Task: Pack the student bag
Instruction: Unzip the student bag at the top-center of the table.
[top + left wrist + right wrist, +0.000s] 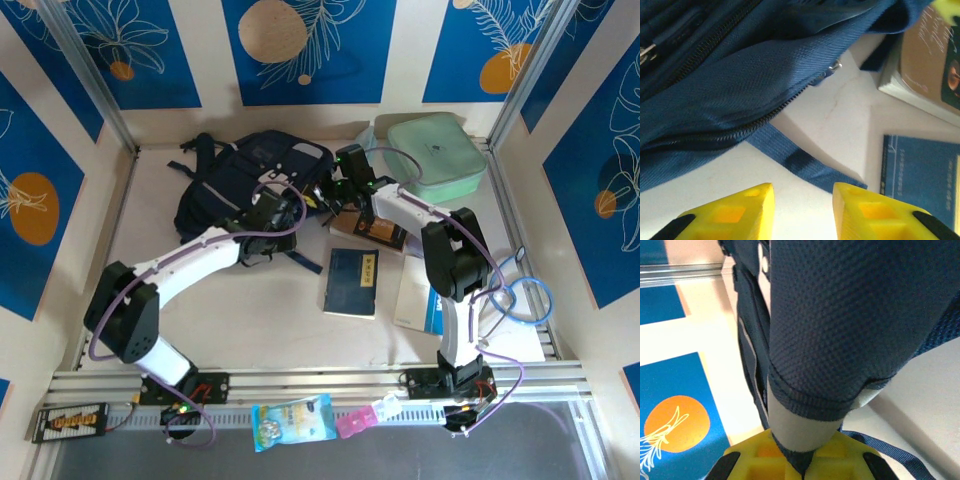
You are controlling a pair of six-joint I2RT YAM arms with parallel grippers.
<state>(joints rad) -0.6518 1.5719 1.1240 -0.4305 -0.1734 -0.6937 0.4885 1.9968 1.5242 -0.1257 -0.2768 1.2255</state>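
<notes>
The student bag (245, 175) lies at the back of the table, dark navy, with its straps spread out. My left gripper (272, 215) hovers at the bag's near right edge. In the left wrist view it (803, 212) stands open over bare table, with a flat blue strap (805, 167) just beyond its fingertips (752, 197) and the bag's zip seam (730, 127) above. My right gripper (335, 192) sits at the bag's right side. In the right wrist view it (805, 467) is shut on the tail of a padded mesh shoulder strap (840, 315), which rises from the jaws.
A mint green zip case (435, 155) lies at the back right. A brown book (372, 232), a dark blue book (352, 282) and a white-and-blue book (418, 295) lie in the middle right. A blue cable loop (525, 295) hangs by the right arm. The frame rail (320, 380) runs along the front.
</notes>
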